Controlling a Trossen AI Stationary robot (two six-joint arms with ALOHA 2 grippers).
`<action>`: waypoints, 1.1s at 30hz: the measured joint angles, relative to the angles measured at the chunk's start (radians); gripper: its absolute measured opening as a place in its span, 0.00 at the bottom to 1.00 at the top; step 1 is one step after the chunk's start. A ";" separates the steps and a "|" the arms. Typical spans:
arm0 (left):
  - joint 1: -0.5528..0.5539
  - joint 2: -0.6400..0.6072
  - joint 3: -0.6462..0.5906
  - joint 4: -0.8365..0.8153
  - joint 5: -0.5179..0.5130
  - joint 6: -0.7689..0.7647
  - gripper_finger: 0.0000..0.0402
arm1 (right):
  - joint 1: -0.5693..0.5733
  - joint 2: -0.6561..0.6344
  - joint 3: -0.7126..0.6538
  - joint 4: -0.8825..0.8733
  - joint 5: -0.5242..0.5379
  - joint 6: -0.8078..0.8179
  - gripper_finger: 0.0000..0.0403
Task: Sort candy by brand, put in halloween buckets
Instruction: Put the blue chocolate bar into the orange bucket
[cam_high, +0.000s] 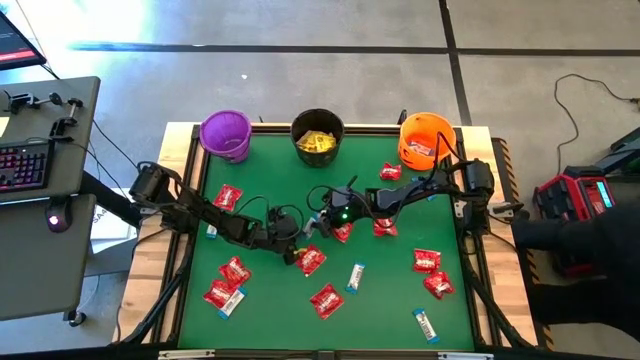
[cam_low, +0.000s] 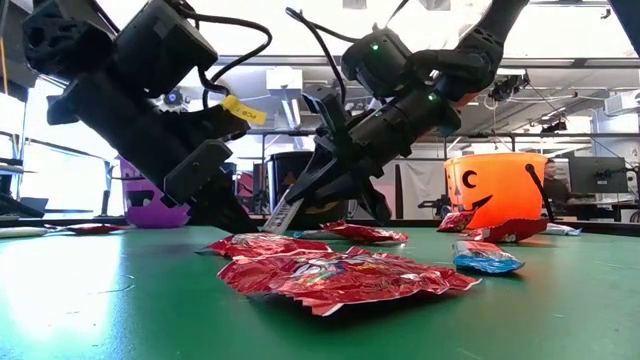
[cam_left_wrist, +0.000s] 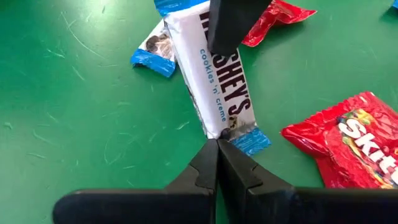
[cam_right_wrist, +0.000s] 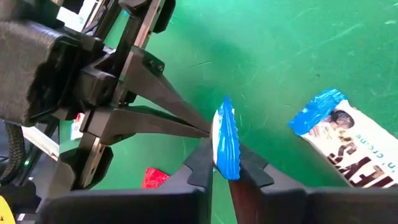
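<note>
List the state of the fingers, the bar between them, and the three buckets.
White-and-blue bar: tilted, one end raised.
Right fingers: shut on one end of the bar.
Left fingers: shut, tips at its other end.
Black bucket: upright, yellow packets inside.
Orange bucket: upright, red packet inside.
Purple bucket: upright, contents unclear.

White-and-blue bar (cam_left_wrist: 214, 81): "HERSHEY'S" partly readable, gripper covers first letters; "cookies 'n' creme" in blue below. Red packet (cam_left_wrist: 354, 146) at bar's 4 o'clock: "SKITT", cut by frame edge. Second bar (cam_right_wrist: 348, 140): letters "EY'S", "creme" partly readable. Other wrappers: print illegible.
</note>
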 joint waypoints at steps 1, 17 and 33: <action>0.000 0.000 0.000 0.000 0.000 -0.001 0.00 | 0.000 0.000 0.000 0.000 0.001 -0.002 0.05; 0.010 -0.030 0.000 0.011 0.027 -0.089 0.13 | 0.000 -0.005 0.000 0.014 0.025 -0.026 0.05; 0.107 -0.308 0.003 -0.054 0.031 0.009 0.26 | -0.041 -0.210 0.000 -0.198 0.187 -0.098 0.05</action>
